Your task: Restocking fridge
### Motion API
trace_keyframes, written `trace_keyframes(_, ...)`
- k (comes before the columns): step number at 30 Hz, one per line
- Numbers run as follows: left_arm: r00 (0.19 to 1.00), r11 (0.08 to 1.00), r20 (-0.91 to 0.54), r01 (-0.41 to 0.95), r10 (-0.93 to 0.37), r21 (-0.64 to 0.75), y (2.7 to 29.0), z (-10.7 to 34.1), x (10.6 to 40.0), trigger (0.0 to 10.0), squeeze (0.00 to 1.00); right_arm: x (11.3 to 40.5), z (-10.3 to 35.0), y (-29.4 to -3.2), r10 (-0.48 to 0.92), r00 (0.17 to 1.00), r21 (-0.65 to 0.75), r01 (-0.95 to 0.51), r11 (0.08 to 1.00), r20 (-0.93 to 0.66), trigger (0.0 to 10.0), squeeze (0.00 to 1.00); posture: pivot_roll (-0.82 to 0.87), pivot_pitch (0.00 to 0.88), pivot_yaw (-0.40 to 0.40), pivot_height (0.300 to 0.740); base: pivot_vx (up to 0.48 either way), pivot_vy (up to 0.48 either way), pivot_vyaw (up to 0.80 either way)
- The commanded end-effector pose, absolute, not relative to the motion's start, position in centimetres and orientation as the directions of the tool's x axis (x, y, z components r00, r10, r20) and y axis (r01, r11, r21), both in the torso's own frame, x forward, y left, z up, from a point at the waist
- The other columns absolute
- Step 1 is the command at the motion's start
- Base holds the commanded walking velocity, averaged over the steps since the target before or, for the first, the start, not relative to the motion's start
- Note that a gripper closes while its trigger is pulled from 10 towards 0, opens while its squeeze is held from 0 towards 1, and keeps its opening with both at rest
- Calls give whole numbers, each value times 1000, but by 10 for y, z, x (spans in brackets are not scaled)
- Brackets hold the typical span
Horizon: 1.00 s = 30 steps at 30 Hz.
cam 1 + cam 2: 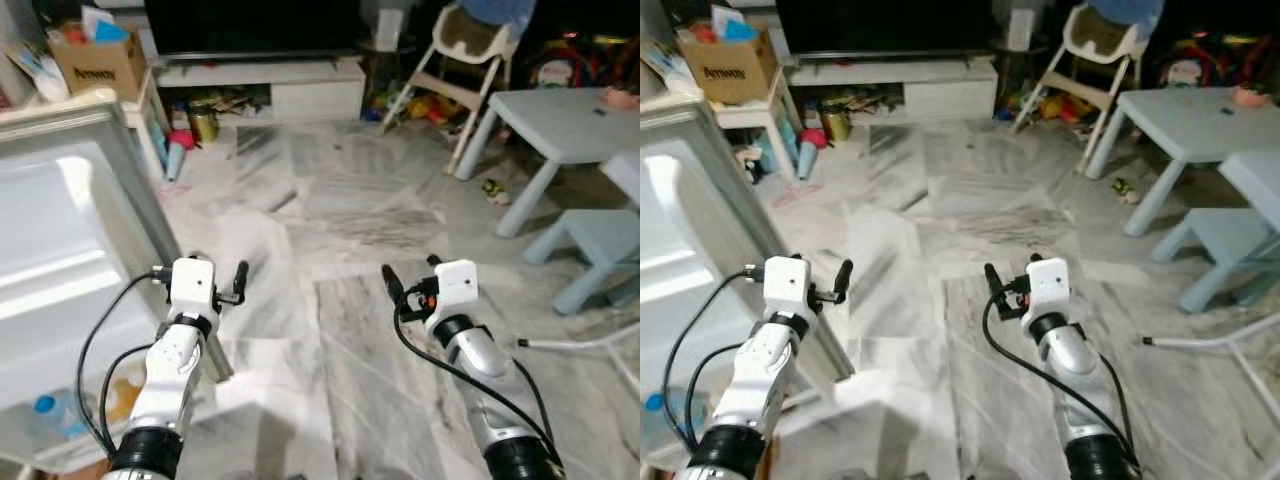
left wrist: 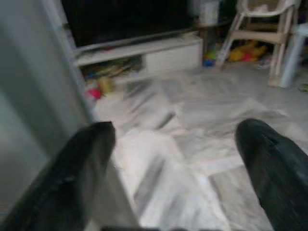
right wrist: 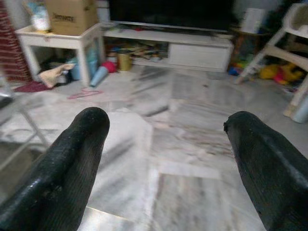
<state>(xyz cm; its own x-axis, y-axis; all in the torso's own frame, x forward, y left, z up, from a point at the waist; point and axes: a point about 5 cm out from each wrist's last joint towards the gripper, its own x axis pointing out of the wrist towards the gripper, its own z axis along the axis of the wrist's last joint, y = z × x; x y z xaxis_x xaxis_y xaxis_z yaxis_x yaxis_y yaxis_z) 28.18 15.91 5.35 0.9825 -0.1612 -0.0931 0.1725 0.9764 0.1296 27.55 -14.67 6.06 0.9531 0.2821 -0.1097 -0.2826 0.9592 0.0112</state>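
Note:
The open fridge door (image 1: 60, 250) stands at my left, its white inner side facing me. Its lowest door shelf holds a blue-capped bottle (image 1: 45, 405) and an orange-tinted bottle (image 1: 125, 390). My left gripper (image 1: 218, 272) is raised right beside the door's outer edge, open and holding nothing; in the left wrist view the grey door edge (image 2: 53, 96) runs next to one of its fingers (image 2: 77, 173). My right gripper (image 1: 412, 272) hovers over the marble floor, open and holding nothing, and its fingers (image 3: 72, 159) are spread wide in the right wrist view.
A low white TV stand (image 1: 270, 85) lines the far wall, with a cardboard box (image 1: 100, 60) on a small side table. A high chair (image 1: 460, 60), a light-blue table (image 1: 560, 110) and a stool (image 1: 600, 240) stand at the right. Toys are scattered near the TV stand.

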Motion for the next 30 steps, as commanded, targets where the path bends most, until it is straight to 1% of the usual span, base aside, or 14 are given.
trace_keyframes(1, 989, 988, -141, 73, -53, 140, 188, 47, 278, 10000, 0, 277, 65, -141, 297, 950, 18, -297, 955, -92, 10000, 0, -26, 0, -51, 740, 0, 0, 0)
trace_keyframes(7, 987, 987, -145, 83, -63, 139, 186, 44, 277, 10000, 0, 277, 64, -141, 297, 950, 17, -297, 955, -94, 10000, 0, -26, 0, -51, 740, 0, 0, 0)
trace_keyframes(12, 991, 988, -103, 98, -86, 119, 184, 51, 279, 10000, 0, 277, 64, -141, 298, 950, 15, -298, 954, -93, 10000, 0, -27, 0, -52, 740, 0, 0, 0)
trace_keyframes(19, 988, 986, -97, 128, -117, 110, 182, 48, 263, 10000, 0, 277, 65, -143, 269, 959, 0, -270, 963, -89, 10000, 0, -24, 1, -52, 740, 0, 0, 0)
trace_keyframes(24, 983, 983, -100, 162, -154, 82, 181, 47, 259, 10000, 0, 280, 68, -144, 257, 964, -13, -258, 966, -73, 10000, 0, -19, 3, -53, 740, 0, 0, -800)
trace_keyframes(30, 982, 982, -98, 168, -160, 81, 178, 47, 258, 10000, 0, 281, 70, -144, 252, 966, -16, -253, 967, -66, 10000, 0, -20, 5, -49, 740, 40, -367, -800)
